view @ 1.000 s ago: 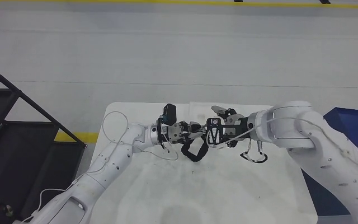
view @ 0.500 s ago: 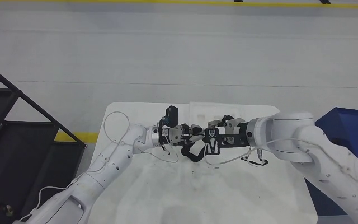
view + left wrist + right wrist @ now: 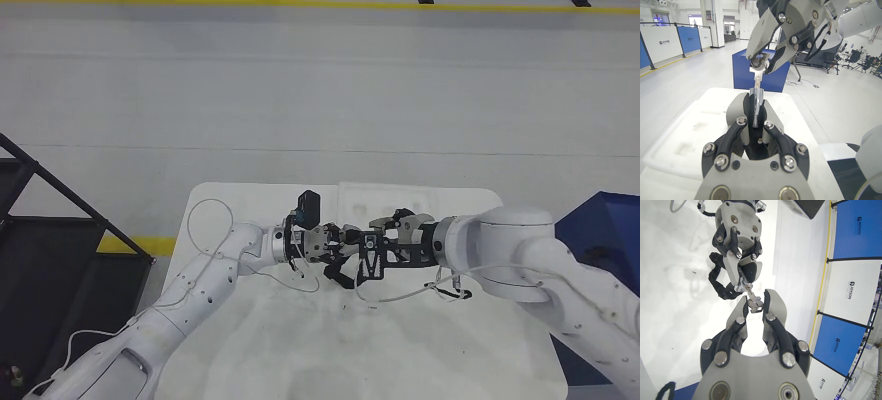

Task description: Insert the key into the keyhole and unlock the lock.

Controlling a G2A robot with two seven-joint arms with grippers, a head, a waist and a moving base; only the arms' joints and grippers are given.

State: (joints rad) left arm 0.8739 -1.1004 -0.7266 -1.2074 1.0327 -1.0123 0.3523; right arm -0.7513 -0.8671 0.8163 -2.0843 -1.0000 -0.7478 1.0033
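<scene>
1. The right gripper (image 3: pixel 755 297), closing on the bow of the key (image 3: pixel 754 304), has slid in toward the lock cylinder (image 3: pixel 743 286), closing the gap of a second ago.
2. The left gripper (image 3: pixel 754 101) stays clamped around that cylinder, with the black cable (image 3: pixel 715 279) looping off beside it.
3. The blade tip now sits in the keyhole (image 3: pixel 748 286) at the cylinder's end face, with most of the blade still outside. Insertion has begun, and the key probably needs pushing deeper before it can turn.

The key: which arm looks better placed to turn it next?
Right, probably. The right fingers are closing on the key's head, with the blade tip at the keyhole of the lock. The left fingers are clamped on the lock, holding it steady.
</scene>
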